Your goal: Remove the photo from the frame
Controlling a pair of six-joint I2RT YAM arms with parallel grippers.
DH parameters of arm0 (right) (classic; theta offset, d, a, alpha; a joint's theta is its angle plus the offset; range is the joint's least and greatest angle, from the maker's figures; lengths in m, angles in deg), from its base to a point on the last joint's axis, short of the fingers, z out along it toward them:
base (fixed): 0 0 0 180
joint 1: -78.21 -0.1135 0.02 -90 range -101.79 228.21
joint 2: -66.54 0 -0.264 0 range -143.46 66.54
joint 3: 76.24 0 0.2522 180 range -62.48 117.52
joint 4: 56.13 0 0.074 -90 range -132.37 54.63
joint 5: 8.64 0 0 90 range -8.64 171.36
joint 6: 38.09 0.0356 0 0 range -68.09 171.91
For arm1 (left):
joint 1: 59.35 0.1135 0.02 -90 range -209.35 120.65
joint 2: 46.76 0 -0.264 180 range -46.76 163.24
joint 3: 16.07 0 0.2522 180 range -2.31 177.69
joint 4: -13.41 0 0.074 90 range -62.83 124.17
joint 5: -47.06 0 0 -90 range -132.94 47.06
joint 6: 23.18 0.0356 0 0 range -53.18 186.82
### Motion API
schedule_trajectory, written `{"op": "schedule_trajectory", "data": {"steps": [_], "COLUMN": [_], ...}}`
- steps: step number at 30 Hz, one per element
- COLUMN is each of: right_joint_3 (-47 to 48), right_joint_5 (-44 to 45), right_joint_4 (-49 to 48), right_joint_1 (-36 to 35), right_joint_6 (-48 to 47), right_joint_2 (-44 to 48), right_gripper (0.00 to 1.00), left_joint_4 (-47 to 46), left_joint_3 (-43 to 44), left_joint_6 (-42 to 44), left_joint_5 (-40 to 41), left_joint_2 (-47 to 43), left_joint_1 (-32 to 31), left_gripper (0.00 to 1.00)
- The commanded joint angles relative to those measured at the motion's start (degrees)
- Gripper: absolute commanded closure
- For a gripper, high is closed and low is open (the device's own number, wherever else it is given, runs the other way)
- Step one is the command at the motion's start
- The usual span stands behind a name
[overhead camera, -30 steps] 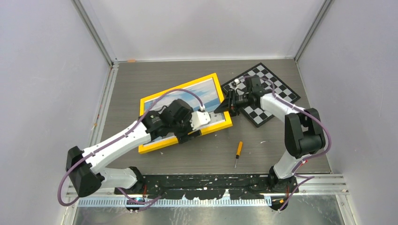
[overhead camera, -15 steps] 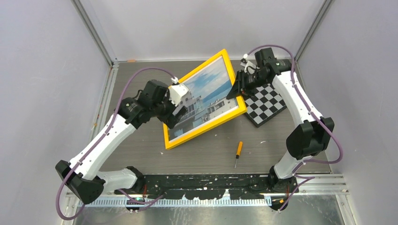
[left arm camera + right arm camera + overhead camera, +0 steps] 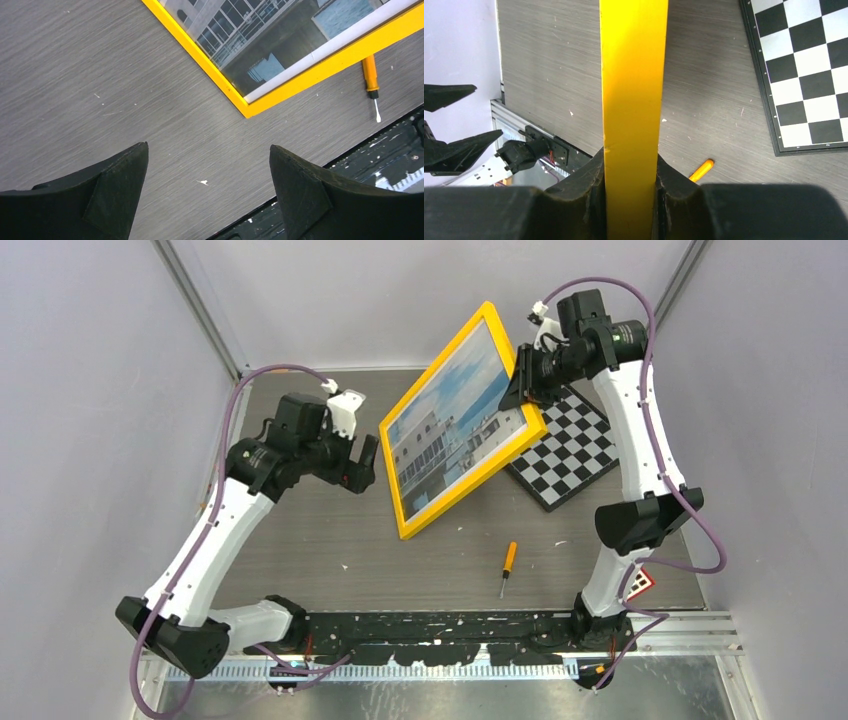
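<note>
The yellow frame (image 3: 476, 481) hangs tilted above the table, picture side facing left and up. Behind its glass sits the photo (image 3: 450, 420), a white building under blue sky. My right gripper (image 3: 525, 390) is shut on the frame's right edge; in the right wrist view that yellow edge (image 3: 634, 100) runs straight up between the jaws of the right gripper (image 3: 630, 160). My left gripper (image 3: 365, 465) stands open just left of the frame, touching nothing. In the left wrist view the left gripper (image 3: 209, 146) is over bare table, with the frame's lower corner (image 3: 245, 107) and photo (image 3: 250, 45) beyond.
A black-and-white checkerboard (image 3: 575, 445) lies on the table under and right of the raised frame. An orange-handled screwdriver (image 3: 508, 565) lies near the front edge. Grey walls close in both sides and the back.
The right gripper has lifted the frame off the table and tilted it steeply. The left gripper has opened, let go of the frame and drawn back to the left.
</note>
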Motion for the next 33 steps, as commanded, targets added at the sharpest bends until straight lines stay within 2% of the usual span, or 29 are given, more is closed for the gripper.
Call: {"op": "schedule_trajectory", "data": {"steps": [1, 5, 9, 11, 13, 16, 18, 22, 27, 33], "right_joint_3": [5.1, 3.6, 4.1, 3.4, 1.7, 0.5, 0.1, -0.9, -2.9, -5.1], "right_joint_5": [0.1, -4.2, -0.4, -0.3, -0.3, -0.7, -1.2, 0.2, 4.8, 3.5], "right_joint_4": [-0.4, -1.0, -1.8, -2.6, -4.2, -5.3, -6.1, -7.2, -7.6, -8.7], "right_joint_1": [-0.2, -0.8, -2.2, -2.2, -2.2, -2.4, -2.4, -2.8, -3.9, -4.7], "right_joint_6": [-1.0, -1.0, 1.4, 3.4, 5.6, 7.7, 8.6, 13.3, 19.6, 22.5], "right_joint_2": [-0.4, 0.3, 0.9, 1.3, 2.1, 2.6, 3.0, 3.5, 4.2, 5.2], "right_gripper": [1.00, 0.99, 0.99, 0.99, 1.00, 1.00, 1.00, 0.99, 0.99, 0.99], "left_joint_4": [-1.9, -7.2, -16.5, -18.6, -19.4, -21.3, -22.7, -27.8, -36.0, -39.1], "left_joint_3": [2.1, 0.9, -1.1, -0.9, -1.1, -2.1, -2.5, -4.4, -5.4, 0.1], "left_joint_6": [-3.8, -1.9, 0.2, 0.4, 3.8, 8.6, 9.4, 9.3, 14.8, 17.2], "left_joint_5": [-3.7, -18.0, -21.0, -20.5, -12.3, 7.2, 11.6, 19.2, 35.6, 47.2], "left_joint_2": [-0.9, -1.8, -2.8, -2.3, -2.1, -1.5, -0.9, 0.9, 7.0, 17.6], "left_joint_1": [1.7, 5.6, 5.8, 3.5, -3.6, -17.4, -23.7, -31.4, -40.3, -42.3], "left_gripper": [0.08, 0.08, 0.06, 0.04, 0.05, 0.05, 0.02, 0.00, 0.00, 0.00]}}
